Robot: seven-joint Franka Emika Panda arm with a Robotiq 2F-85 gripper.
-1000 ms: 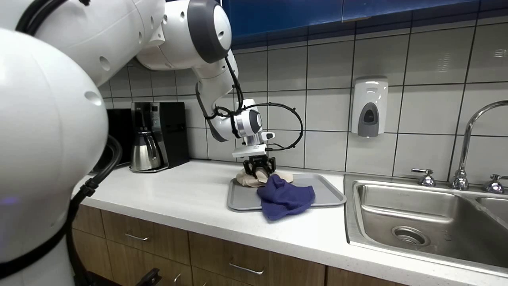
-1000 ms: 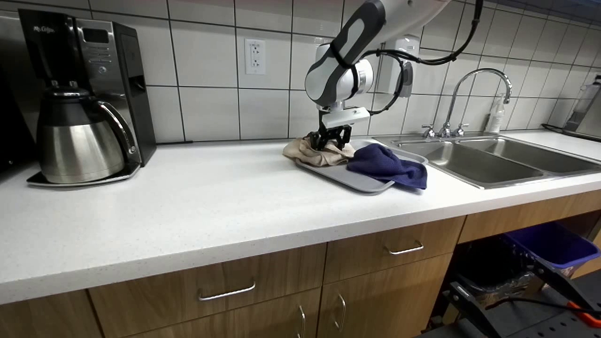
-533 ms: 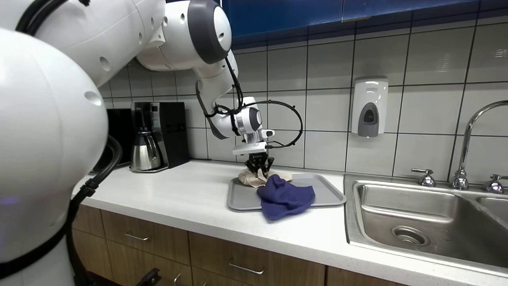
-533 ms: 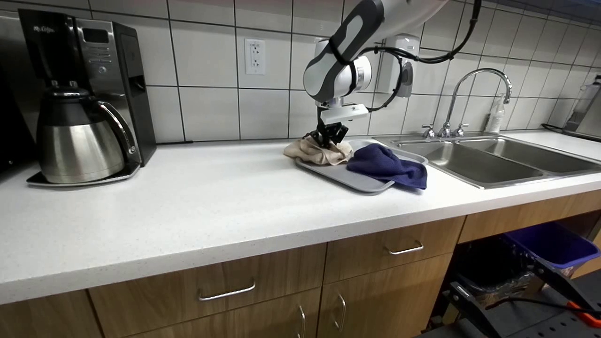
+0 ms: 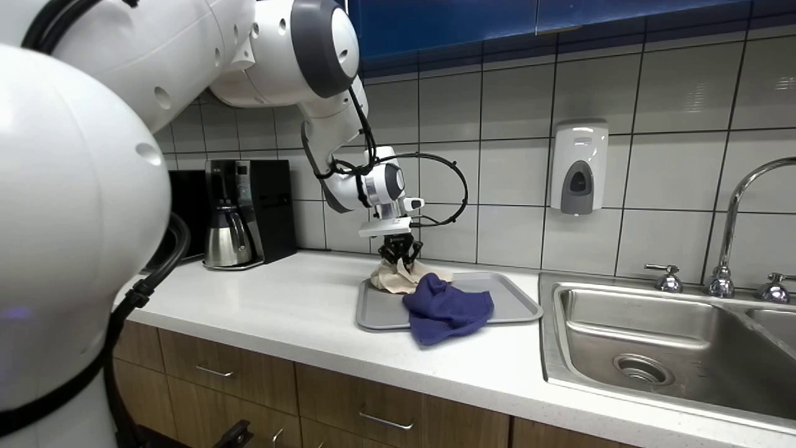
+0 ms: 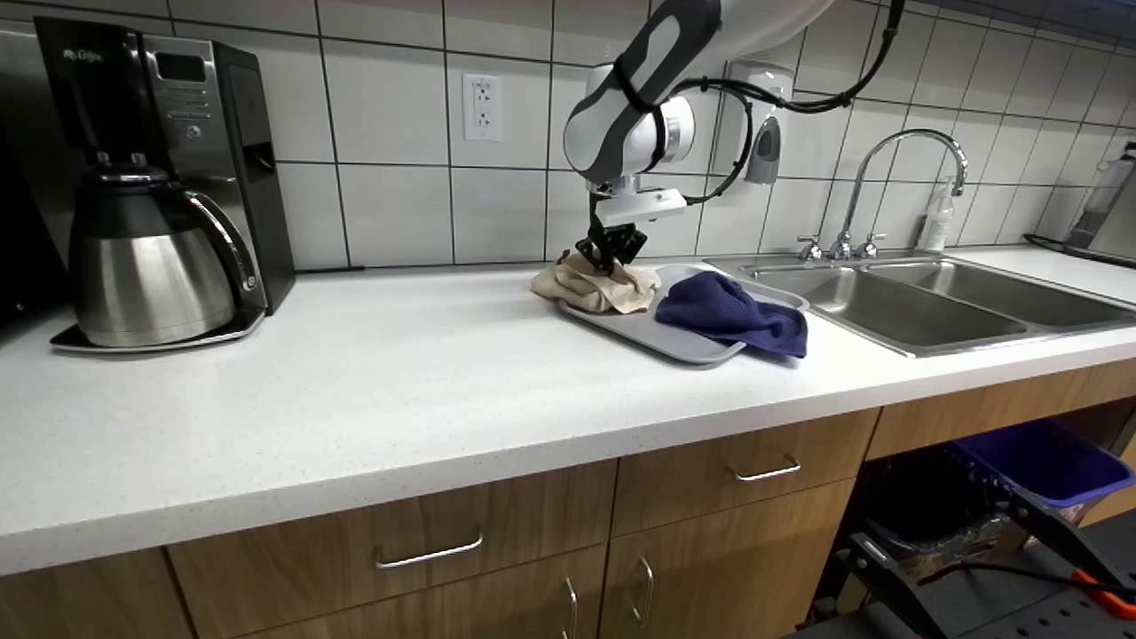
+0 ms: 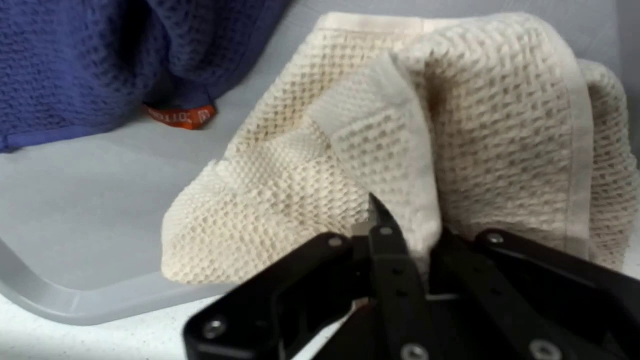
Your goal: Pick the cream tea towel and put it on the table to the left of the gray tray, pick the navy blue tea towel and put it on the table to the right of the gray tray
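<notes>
Open counter [image 6: 399, 355] separates the coffee maker [image 6: 200, 146] from cream towel [image 6: 581, 288].

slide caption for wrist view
Claw pinching a fold of cream towel over a gray tray, navy towel at upper left.

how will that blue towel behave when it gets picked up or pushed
The blue towel will probably hang floppy, since it lies in soft folds. Its coarse weave suggests it won't slip easily. It drapes over the edge of the tray, so a push would likely bunch it up.
</notes>
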